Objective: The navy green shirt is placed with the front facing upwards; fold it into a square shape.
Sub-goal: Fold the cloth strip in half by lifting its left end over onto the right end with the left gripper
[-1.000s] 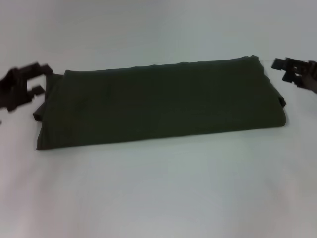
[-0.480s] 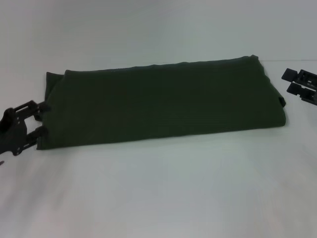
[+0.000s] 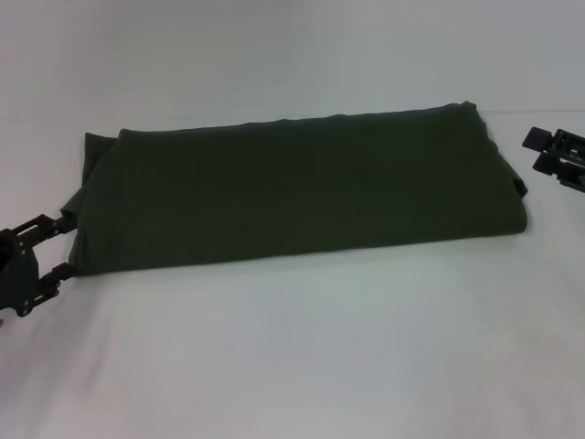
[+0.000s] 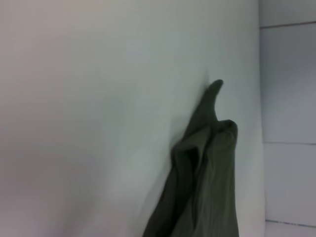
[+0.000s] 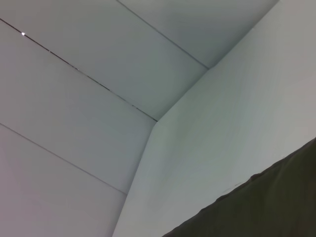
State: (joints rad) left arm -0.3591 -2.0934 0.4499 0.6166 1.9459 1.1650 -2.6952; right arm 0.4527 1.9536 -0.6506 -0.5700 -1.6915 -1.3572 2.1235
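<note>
Shirt point(image 3: 302, 187): long folded band. Your left end effector point(image 3: 62, 245), open at its left end, may pinch only the top layer; right end effector point(image 3: 556, 152), open and empty.

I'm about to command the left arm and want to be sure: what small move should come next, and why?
Probably close the left pincer on the near left end of the navy green shirt. The shirt lies as a long band, not yet square, and the open fingers flank that end. The right pincer waits off the right end.

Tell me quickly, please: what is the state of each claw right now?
Left claw: open, its fingers either side of the near left edge of the navy green shirt, not clamped on it.
Right claw: open, holding nothing, apart from the shirt's right end.
</note>
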